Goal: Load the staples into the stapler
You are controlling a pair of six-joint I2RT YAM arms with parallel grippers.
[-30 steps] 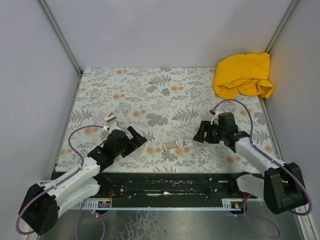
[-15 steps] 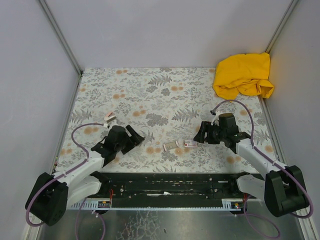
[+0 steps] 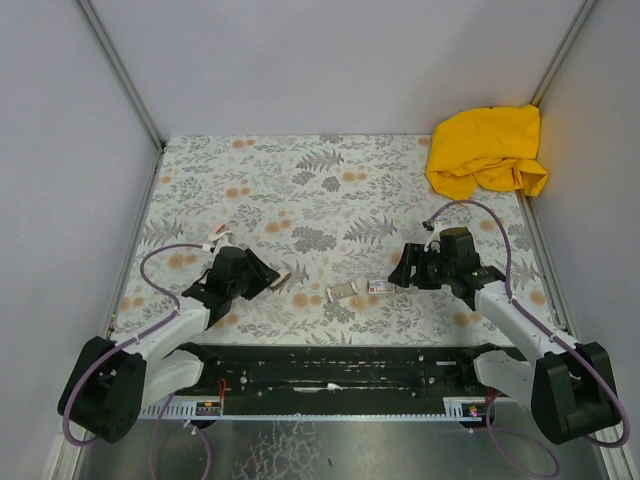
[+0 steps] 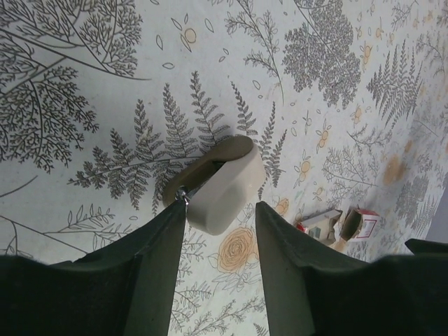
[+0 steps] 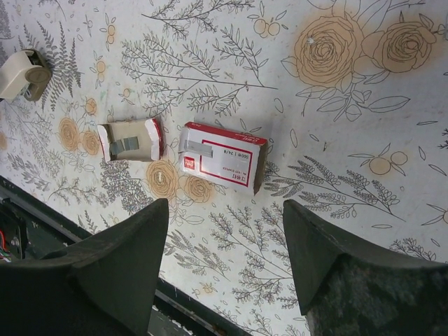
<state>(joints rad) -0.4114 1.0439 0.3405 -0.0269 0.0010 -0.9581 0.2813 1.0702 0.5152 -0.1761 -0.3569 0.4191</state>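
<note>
Stapler [image 4: 227, 182] inside half-open left pincer [image 4: 221, 206]; right pincer [image 5: 225, 204] wide, empty.

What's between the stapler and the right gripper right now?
The open box tray and its red-printed sleeve lie side by side between the stapler and right gripper; the right wrist view shows it best.

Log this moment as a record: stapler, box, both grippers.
stapler: cream, on the table, between fingers of the left gripper
left gripper: astride stapler; grip unclear
staple box: white-red, two open pieces
staples: grey strip in smaller piece
right gripper: open, above box, empty
other: yellow cloth, far right corner
</note>
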